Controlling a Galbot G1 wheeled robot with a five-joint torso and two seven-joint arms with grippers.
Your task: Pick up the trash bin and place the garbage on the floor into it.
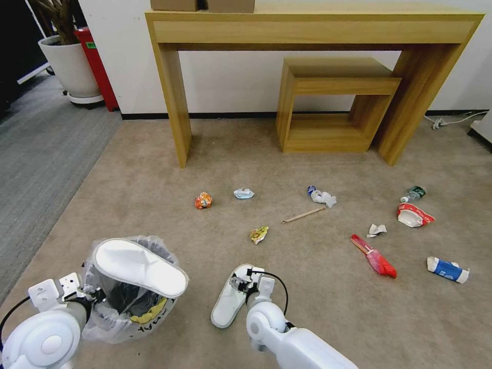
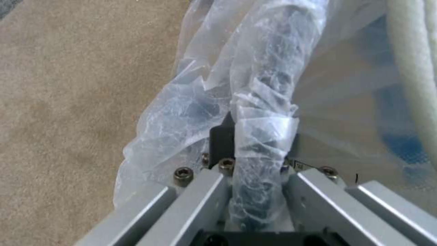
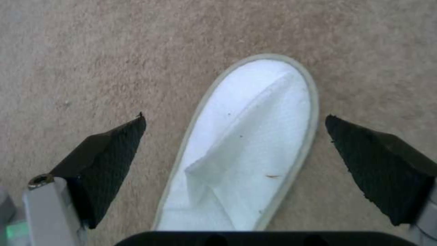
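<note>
right gripper (image 3: pixel 234 136) astride slipper (image 3: pixel 245 147)

A tall light-oak console table (image 1: pixel 312 23) stands against the white wall (image 1: pixel 230 77), a smaller oak stool (image 1: pixel 333 102) beneath it. Grey ribbed carpet (image 1: pixel 41 148) borders beige short-pile carpet (image 1: pixel 154 169).

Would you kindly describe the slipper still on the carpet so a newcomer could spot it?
In front of the wooden desk, follow the floor toward the robot. The slipper lies flat beneath the open right tool; its twin rests across the trash bin.
</note>
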